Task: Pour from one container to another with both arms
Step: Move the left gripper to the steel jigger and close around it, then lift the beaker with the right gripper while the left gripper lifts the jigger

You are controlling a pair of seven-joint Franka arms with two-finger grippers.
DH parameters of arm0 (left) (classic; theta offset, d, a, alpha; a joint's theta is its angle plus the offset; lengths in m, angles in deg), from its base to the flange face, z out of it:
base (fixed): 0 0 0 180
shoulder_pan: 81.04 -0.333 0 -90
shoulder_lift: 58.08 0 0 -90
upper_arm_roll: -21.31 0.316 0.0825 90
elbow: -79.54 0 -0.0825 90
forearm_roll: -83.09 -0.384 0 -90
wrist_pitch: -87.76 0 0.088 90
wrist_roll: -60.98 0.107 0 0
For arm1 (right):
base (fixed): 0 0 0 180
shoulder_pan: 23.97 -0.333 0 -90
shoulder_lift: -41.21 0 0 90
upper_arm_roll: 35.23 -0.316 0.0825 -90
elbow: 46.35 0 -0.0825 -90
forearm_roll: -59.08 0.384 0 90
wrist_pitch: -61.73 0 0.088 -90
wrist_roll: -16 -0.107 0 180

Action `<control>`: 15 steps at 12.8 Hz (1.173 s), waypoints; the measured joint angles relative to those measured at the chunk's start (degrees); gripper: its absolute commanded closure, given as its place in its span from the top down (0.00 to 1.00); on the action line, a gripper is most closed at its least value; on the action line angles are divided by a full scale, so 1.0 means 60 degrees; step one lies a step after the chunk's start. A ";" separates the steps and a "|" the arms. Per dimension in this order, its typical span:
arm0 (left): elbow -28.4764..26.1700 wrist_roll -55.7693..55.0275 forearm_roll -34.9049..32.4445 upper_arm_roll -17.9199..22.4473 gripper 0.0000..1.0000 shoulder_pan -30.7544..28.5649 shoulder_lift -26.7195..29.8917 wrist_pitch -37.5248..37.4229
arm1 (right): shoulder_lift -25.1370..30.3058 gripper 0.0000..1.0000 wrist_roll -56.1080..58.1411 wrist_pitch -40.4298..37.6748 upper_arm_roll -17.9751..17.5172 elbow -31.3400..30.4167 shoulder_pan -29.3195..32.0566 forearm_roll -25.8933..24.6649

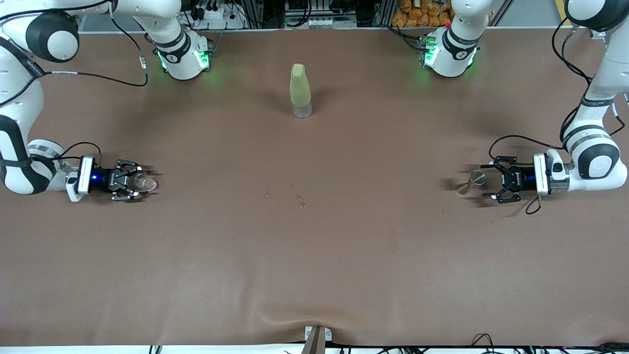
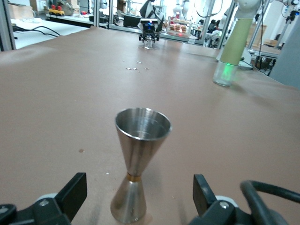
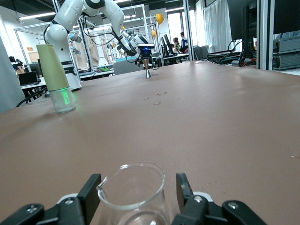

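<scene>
I see the brown table (image 1: pixel 314 255) carrying a tall yellow-green bottle (image 1: pixel 300 90) upright near the arms' bases. At the right arm's end, my right gripper (image 1: pixel 139 183) sits low, fingers (image 3: pixel 89 194) narrowed around the upright clear glass beaker (image 3: pixel 135 192). At the left arm's end, my left gripper (image 1: pixel 484 183) stands wide, the upright silver jigger (image 2: pixel 137 159) just ahead of its fingertips (image 2: pixel 75 190), untouched.

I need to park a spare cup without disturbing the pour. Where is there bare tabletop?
Free: the wide stretch of table nearer the front camera than the crumbs, and the middle between bottle and crumbs. Crowded: the right gripper opening around the beaker, and the open left gripper just short of the jigger.
</scene>
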 measured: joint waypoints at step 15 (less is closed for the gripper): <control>-0.0426 0.0293 0.0584 -0.0084 0.76 0.0207 -0.0034 0.0556 | -0.0237 0.31 0.0027 -0.0081 -0.0002 0.0093 0.0075 0.0096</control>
